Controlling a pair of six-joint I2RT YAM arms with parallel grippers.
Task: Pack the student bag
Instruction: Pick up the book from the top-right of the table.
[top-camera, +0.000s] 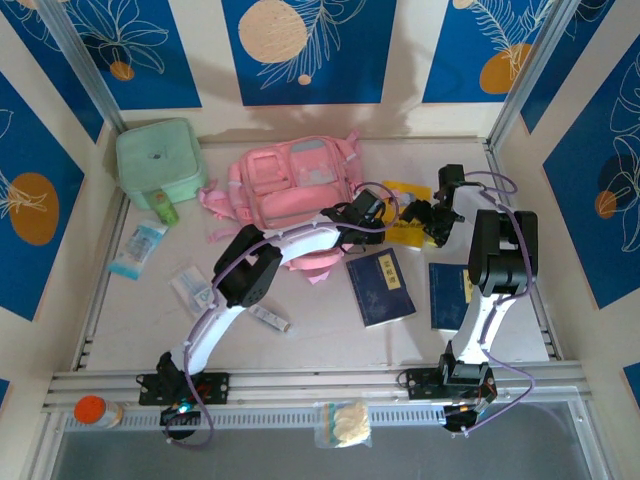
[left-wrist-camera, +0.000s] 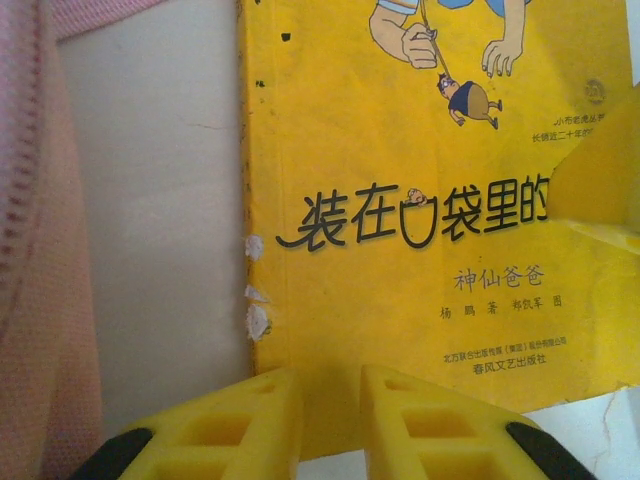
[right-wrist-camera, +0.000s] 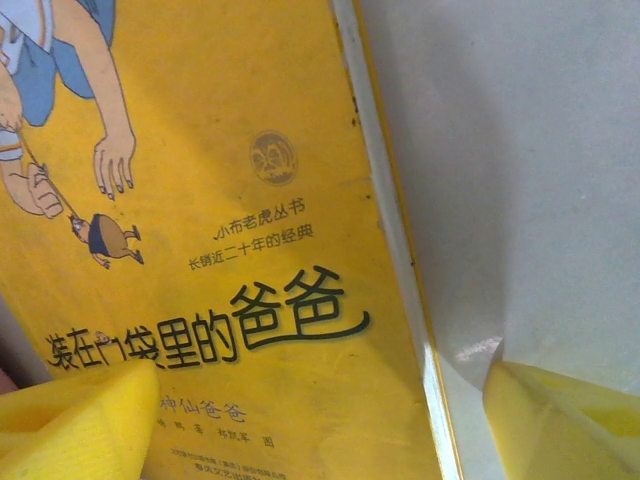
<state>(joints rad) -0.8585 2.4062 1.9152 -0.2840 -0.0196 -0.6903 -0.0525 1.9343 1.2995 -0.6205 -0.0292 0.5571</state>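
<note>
Here, the left claw has its two yellow fingers drawn near together at the bottom edge of the yellow book, with a sliver of cover showing in the gap. Whether they actually pinch the book I cannot tell. The right claw is released, its fingers wide apart: one over the cover, the other past the book's long edge above the bare table. From above, both claws meet at that book, which lies just to the right of the pink backpack. The backpack sits at the back middle of the table. Two blue books lie nearer the arms.

The step in hand looks like taking up the yellow book for the backpack. To do it well, I judge the left claw needs a full bite on the book's edge before any lift. The cover is chipped along the spine, so a thin pinch could peel it. The right claw would best steady the far edge or keep out of the way.
</note>
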